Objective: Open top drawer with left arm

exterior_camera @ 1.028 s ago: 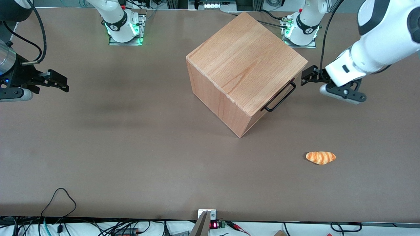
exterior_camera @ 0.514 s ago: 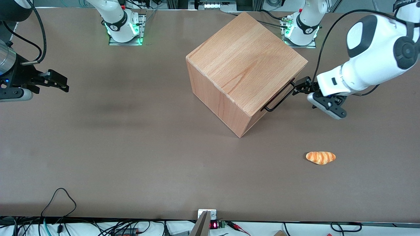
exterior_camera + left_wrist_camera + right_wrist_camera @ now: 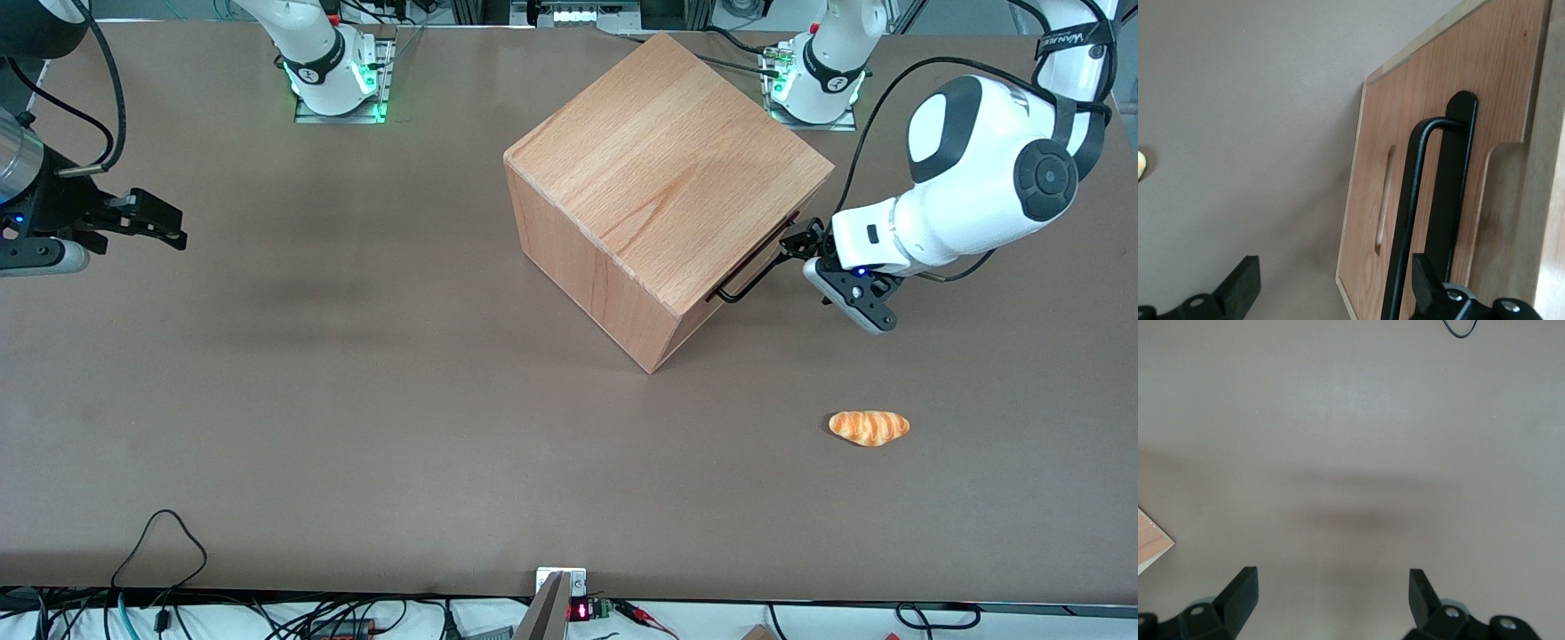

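Observation:
The wooden cabinet [image 3: 658, 169] stands mid-table, turned at an angle. The top drawer [image 3: 1425, 87] is shut, its front flush with the cabinet body. Its thin black wire handle [image 3: 756, 262] sticks out of the cabinet face that looks toward the working arm's end of the table. The white left arm [image 3: 969, 191] reaches in high, and its gripper [image 3: 794, 242] is right at the upper end of the handle. In the left wrist view the gripper [image 3: 1333, 267] is open, and the handle [image 3: 1408, 220] runs between the fingers, close to one fingertip [image 3: 1423, 273].
A croissant [image 3: 869, 428] lies on the brown table [image 3: 356, 427], nearer the front camera than the gripper. Two arm bases [image 3: 813, 84] stand at the table's back edge. Cables hang along the front edge.
The left arm has swung in toward the cabinet. Its gripper went lower at the handle's upper end.

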`<state>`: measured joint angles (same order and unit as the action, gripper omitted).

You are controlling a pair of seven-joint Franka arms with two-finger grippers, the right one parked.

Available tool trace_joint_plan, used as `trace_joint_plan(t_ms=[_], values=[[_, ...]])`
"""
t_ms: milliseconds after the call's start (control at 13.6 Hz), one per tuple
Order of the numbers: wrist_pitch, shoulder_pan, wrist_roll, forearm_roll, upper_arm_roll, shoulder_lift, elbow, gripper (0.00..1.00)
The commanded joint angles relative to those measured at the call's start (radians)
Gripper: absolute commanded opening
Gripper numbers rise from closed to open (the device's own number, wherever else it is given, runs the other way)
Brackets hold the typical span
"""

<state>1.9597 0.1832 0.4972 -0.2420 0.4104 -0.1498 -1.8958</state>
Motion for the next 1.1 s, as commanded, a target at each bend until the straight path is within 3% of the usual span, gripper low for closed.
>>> trace_joint_plan(t_ms=[0, 1028], values=[[0.024, -0.002, 0.029, -0.026, 0.016, -0.01, -0.008, 1.0], [0.084, -0.001, 0.029, -0.026, 0.031, -0.043, -0.043, 1.0]])
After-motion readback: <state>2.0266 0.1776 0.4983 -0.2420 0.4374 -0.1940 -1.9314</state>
